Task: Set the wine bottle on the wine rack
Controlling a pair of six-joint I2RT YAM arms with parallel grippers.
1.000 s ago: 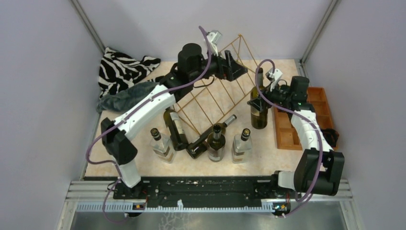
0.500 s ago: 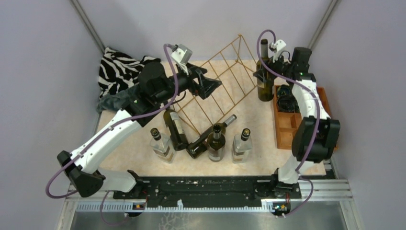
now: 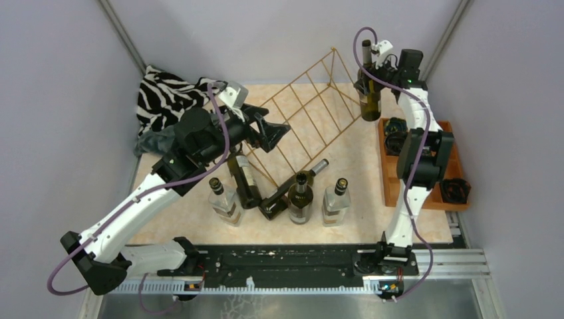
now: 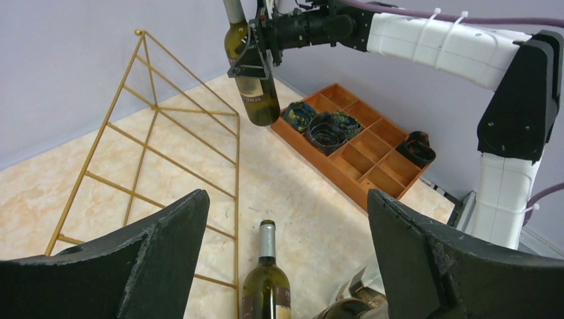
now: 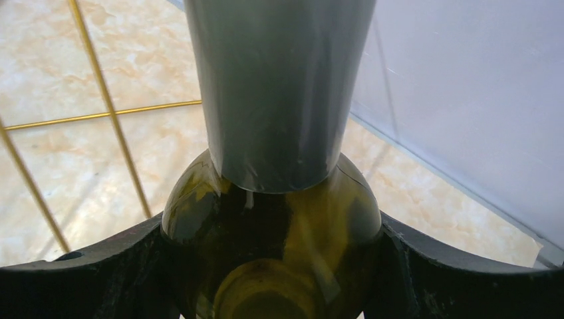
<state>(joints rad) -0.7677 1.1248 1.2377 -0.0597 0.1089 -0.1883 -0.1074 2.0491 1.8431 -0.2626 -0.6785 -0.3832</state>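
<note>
— How much room are you getting around the edges?

— In the overhead view the wine rack (image 3: 312, 109) is tilting across the upper middle. Its right edge is just beside the wine bottle (image 3: 368, 100), which I am holding upright at upper right. Bare tabletop (image 3: 349, 149) is showing between the rack and the orange compartment tray (image 3: 399, 183).

— Is anything reading clearly?

— The left wrist view is showing "ITALIA" on that bottle's label. Nothing else is legible.

— And your jaws?

— My right gripper (image 3: 363, 85) is clamping the bottle at its shoulder. My left gripper (image 3: 274, 129) is gaping wide and holding nothing, hovering at the rack's left part.
</note>
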